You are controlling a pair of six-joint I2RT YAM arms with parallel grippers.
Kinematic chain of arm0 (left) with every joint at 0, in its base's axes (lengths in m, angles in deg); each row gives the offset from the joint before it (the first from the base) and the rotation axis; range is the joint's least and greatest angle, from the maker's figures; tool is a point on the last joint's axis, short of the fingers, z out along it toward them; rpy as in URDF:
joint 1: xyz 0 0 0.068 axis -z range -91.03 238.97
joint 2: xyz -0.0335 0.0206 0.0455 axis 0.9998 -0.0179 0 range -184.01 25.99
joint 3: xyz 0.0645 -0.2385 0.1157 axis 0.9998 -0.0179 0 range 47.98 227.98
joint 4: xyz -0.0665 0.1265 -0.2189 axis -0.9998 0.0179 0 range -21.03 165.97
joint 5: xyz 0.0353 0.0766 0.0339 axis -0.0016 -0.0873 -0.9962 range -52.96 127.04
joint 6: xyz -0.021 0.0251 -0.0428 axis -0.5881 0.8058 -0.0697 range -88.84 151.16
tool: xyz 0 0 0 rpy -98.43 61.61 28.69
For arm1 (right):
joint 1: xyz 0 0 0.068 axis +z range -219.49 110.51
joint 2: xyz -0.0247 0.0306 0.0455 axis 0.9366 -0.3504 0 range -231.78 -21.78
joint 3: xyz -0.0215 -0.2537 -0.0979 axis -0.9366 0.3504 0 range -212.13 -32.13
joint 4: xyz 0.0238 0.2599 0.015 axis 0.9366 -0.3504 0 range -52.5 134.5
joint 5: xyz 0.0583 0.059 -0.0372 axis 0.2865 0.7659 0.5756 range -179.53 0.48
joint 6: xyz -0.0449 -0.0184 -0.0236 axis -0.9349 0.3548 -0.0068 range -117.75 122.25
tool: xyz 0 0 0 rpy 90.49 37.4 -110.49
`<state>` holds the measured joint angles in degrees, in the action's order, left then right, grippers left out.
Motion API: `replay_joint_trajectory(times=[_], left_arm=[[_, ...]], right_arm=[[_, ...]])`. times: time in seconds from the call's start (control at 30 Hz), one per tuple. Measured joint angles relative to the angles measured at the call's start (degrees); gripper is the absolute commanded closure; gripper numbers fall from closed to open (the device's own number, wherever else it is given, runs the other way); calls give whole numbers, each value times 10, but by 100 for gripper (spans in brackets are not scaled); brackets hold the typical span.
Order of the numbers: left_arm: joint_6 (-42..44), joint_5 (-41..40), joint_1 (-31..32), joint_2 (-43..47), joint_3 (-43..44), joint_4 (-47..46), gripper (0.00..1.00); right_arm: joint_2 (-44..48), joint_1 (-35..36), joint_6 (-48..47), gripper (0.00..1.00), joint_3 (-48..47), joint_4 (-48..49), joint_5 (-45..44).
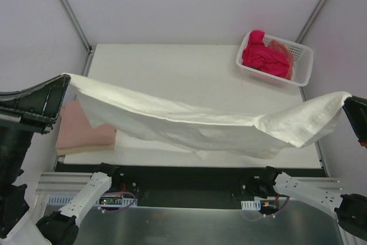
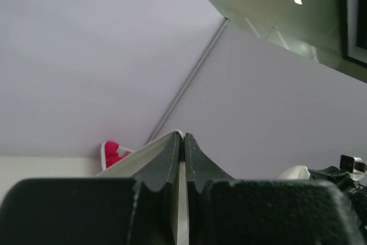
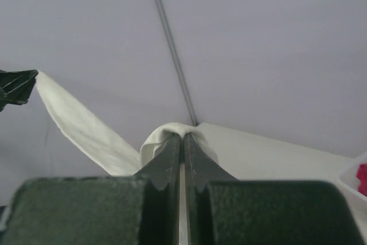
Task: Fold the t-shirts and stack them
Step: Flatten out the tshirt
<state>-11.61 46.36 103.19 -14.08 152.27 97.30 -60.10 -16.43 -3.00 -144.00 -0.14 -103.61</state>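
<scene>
1. Seen from above, a cream-white t-shirt (image 1: pixel 195 121) hangs stretched in a long band over a pale counter (image 1: pixel 172 67), running from 9 o'clock to 3 o'clock.
2. The left fingers (image 1: pixel 57 87) are at 9 o'clock, pressed together on one end of the cream-white t-shirt. The left wrist view shows cloth pinched between the two black tips.
3. The right fingers (image 1: pixel 355 107) are at 3 o'clock, closed on the other end. In the right wrist view a small loop of cloth bulges above the tips.
4. The cloth sags in the middle toward 6 o'clock. Whether it touches the counter cannot be told.
5. A dusty pink t-shirt (image 1: pixel 86 133), folded into a rectangle, lies on the counter at 8 o'clock, partly hidden behind the hanging cloth.
6. A white lattice basket (image 1: pixel 303 55) sits at 2 o'clock. It holds a crumpled magenta t-shirt (image 1: pixel 264 58) and, toward its far side, a peach t-shirt (image 1: pixel 282 46).
</scene>
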Motion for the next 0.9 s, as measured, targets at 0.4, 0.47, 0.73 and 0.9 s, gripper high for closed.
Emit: replay_joint_trajectory(times=[0.4,0.47,0.73,0.9], left_arm=[[12,33,0,-2,51,31,100],[23,4,0,-3,37,33,100],[66,-196,0,-80,-105,21,100],[78,-311,-9,-249,-205,2,100]], right_arm=[[-36,0,-44,100,-93,10,36],[-60,0,-78,100,-95,34,-38],[-204,-40,-263,100,55,254,-309],[-377,-195,-218,100,137,268,-251]])
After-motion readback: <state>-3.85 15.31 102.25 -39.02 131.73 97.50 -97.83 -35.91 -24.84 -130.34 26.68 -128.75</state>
